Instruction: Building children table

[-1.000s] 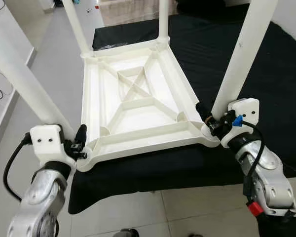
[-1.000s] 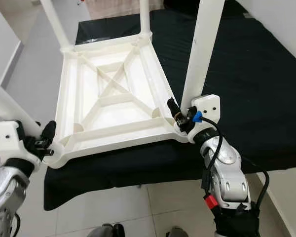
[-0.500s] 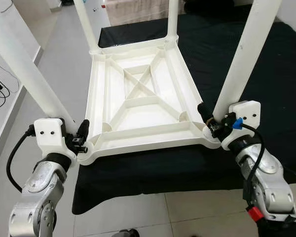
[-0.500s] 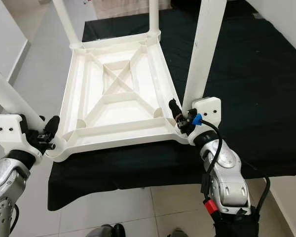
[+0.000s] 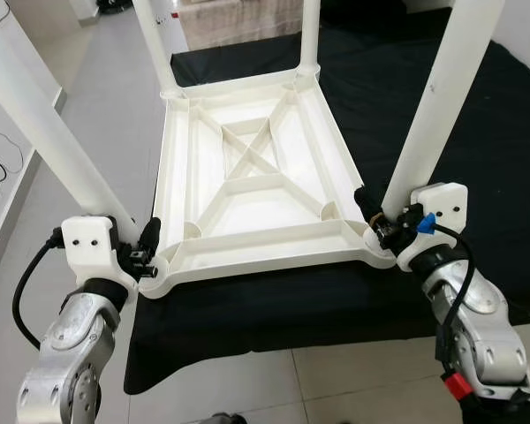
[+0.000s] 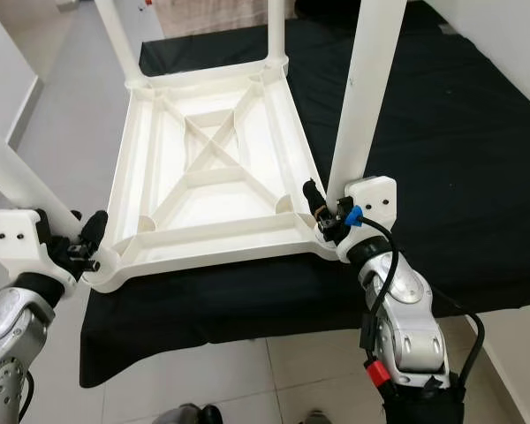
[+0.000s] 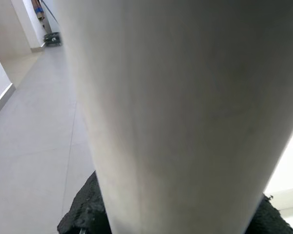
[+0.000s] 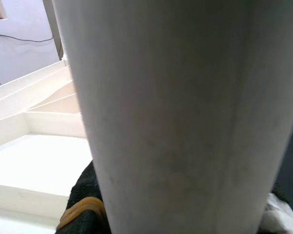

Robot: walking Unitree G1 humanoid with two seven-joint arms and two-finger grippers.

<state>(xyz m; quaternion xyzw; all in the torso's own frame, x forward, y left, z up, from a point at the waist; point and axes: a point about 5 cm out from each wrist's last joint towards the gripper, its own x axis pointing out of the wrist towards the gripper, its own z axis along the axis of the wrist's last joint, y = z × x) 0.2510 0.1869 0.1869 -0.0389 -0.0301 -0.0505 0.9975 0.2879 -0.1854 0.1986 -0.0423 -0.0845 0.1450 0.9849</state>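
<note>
While the table (image 5: pixel 252 190) lies upside down on the black bed (image 5: pixel 477 132), we hold its two near legs.
Our left gripper (image 5: pixel 146 252) clasps the left leg (image 5: pixel 49 132) at its base and our right gripper (image 5: pixel 377 225) the right leg (image 5: pixel 433 106), fingers clenched low by the sockets, likely to seat or steady them.

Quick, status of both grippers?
Left gripper: shut on the near-left table leg.
Right gripper: shut on the near-right table leg.
</note>
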